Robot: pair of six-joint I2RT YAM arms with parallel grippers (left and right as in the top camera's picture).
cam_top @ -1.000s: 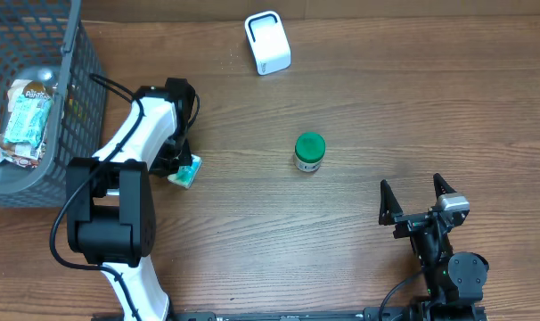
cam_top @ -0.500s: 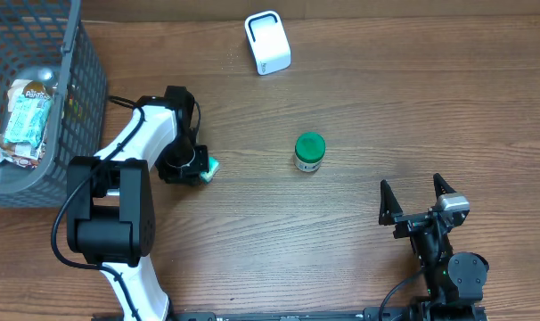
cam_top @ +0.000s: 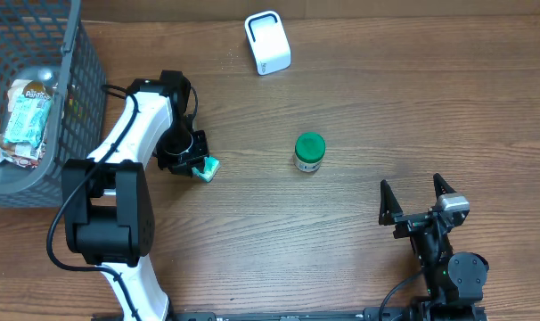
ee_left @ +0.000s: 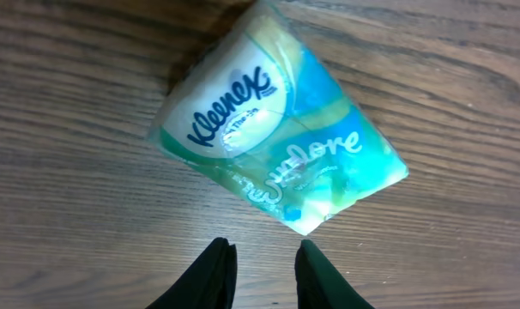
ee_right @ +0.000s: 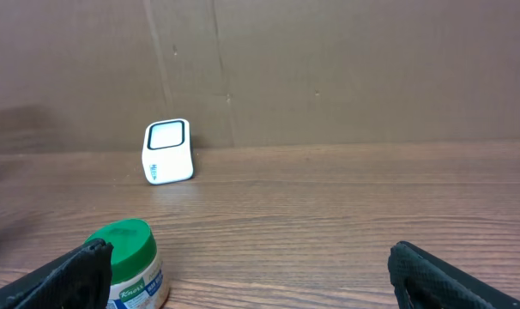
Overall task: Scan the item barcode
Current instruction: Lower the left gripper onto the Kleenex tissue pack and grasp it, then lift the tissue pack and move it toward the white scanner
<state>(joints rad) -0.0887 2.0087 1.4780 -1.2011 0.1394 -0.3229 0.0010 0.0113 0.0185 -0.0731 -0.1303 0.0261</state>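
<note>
The Kleenex pack (ee_left: 277, 142) lies on the desk (cam_top: 359, 259) at left-centre of the overhead frame, just past the left hand (ee_left: 262, 253), whose fingers are slightly parted, grasping nothing. The right hand (cam_top: 413, 198), lower right, gapes wide, empty.

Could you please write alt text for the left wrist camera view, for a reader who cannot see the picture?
A Kleenex tissue pack in white, green and blue wrap lies diagonally on a brown wooden table. At the bottom edge, the left gripper shows two black fingertips slightly apart, just short of the pack and holding nothing.
</note>
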